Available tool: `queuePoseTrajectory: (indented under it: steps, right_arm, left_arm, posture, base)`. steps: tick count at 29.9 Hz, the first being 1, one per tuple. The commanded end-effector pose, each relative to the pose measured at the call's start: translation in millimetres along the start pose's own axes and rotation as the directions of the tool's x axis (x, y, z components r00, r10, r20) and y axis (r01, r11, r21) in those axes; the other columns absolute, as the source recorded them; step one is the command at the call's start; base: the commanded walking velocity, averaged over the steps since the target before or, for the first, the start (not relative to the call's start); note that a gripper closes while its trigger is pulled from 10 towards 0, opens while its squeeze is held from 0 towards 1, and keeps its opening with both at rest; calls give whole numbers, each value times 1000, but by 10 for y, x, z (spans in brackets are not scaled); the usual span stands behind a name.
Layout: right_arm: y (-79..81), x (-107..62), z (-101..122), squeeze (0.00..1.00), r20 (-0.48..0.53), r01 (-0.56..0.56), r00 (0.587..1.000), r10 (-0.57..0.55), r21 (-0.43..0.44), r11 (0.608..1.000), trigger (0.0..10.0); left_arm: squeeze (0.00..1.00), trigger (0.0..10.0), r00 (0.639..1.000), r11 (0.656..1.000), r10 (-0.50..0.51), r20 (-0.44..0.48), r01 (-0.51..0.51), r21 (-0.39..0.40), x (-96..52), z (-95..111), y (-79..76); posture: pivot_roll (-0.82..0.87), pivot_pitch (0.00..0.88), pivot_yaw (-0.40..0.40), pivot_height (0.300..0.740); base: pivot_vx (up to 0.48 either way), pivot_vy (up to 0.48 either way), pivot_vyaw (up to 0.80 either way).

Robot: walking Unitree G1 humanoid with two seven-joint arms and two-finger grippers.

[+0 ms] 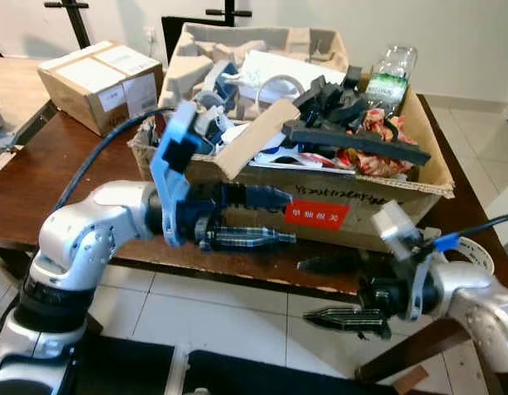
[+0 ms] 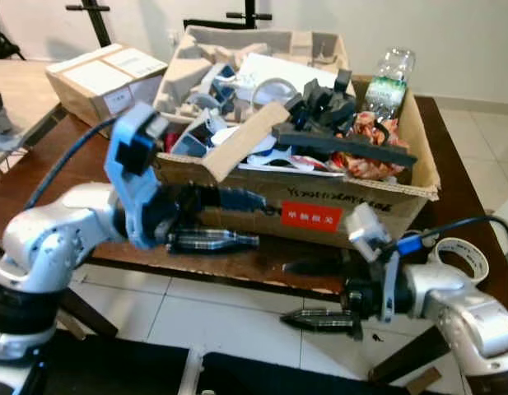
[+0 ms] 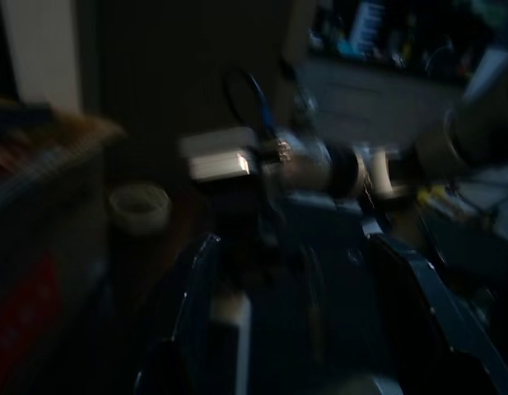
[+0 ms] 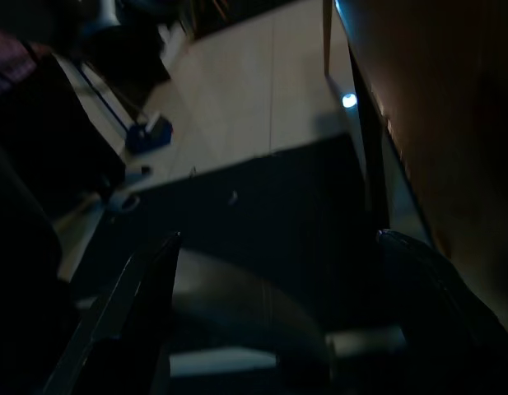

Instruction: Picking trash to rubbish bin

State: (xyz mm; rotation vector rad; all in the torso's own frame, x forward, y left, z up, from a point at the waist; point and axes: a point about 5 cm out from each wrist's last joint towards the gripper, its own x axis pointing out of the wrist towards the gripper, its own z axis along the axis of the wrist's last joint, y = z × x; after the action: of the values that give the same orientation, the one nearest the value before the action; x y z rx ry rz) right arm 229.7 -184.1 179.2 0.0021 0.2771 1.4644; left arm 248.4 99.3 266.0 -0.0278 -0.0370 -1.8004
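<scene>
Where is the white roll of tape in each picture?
Left eye view: the tape roll lies at the right end of the table, by the right arm.
Right eye view: same spot, lower right.
Left wrist view: a blurry pale ring on the dark tabletop.
Right wrist view: not in it; dark floor tiles.
Shared landmark: the red label on the cardboard box.

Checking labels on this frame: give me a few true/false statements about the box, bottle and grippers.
1. The big cardboard box sits on the wooden table. True.
2. The box is empty. False: it is piled with trash.
3. A clear plastic bottle stands at the box's far right corner. True.
4. The left gripper holds the bottle. False: it is at the box's front wall, fingers apart, holding nothing.
5. The right gripper is inside the box. False: it is at the table's front edge.
</scene>
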Motion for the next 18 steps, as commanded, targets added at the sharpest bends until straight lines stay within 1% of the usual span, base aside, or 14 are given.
queuePoseTrajectory:
  steps: [1, 4, 5, 8, 9, 10, 13, 18]
  right_arm:
    - [0, -8, -150, 0, -47, 14, 999, -12, 44, 999, 10000]
    - [-37, -65, -320, 0, -75, 62, 996, -55, 93, 994, 10000]
    - [-37, -65, -320, 0, -75, 62, 996, -55, 93, 994, 10000]
    - [-31, -108, -579, 0, -193, 98, 979, -72, 127, 987, 10000]
    - [-31, -108, -579, 0, -193, 98, 979, -72, 127, 987, 10000]
    - [-24, -116, -684, 0, -225, 114, 971, -78, 149, 982, 10000]
    - [6, -118, -893, 0, -276, 145, 957, -87, 195, 970, 10000]
    - [78, -107, -1136, 0, -322, 161, 944, -74, 254, 954, 10000]
  left_arm:
    - [0, 10000, 997, 999, -12, -82, 8, -40, -5, -138, -37]
    - [0, 10000, 987, 995, -17, -161, 1, -98, -30, -338, -69]
    - [0, 10000, 987, 995, -17, -161, 1, -98, -30, -338, -69]
    - [0, 10000, 959, 983, -30, -281, -22, -180, -50, -615, -145]
    - [0, 10000, 959, 983, -30, -281, -22, -180, -50, -615, -145]
    - [0, 10000, 948, 978, -26, -317, -41, -204, -56, -734, -165]
    - [0, 10000, 928, 965, -12, -374, -87, -249, -63, -966, -206]
    - [0, 10000, 912, 936, -1, -410, -143, -322, -69, -1208, -284]
  posture:
    - [98, 128, 17, 740]
    - [99, 130, 17, 740]
    - [99, 130, 17, 740]
    - [97, 129, 19, 740]
    - [97, 129, 19, 740]
    - [96, 129, 19, 740]
    - [97, 130, 19, 740]
    - [97, 127, 18, 740]
  base:
    - [0, 0, 0]
    - [0, 0, 0]
    - [0, 0, 0]
    - [0, 0, 0]
    - [0, 0, 0]
    - [0, 0, 0]
    - [0, 0, 0]
    - [0, 0, 0]
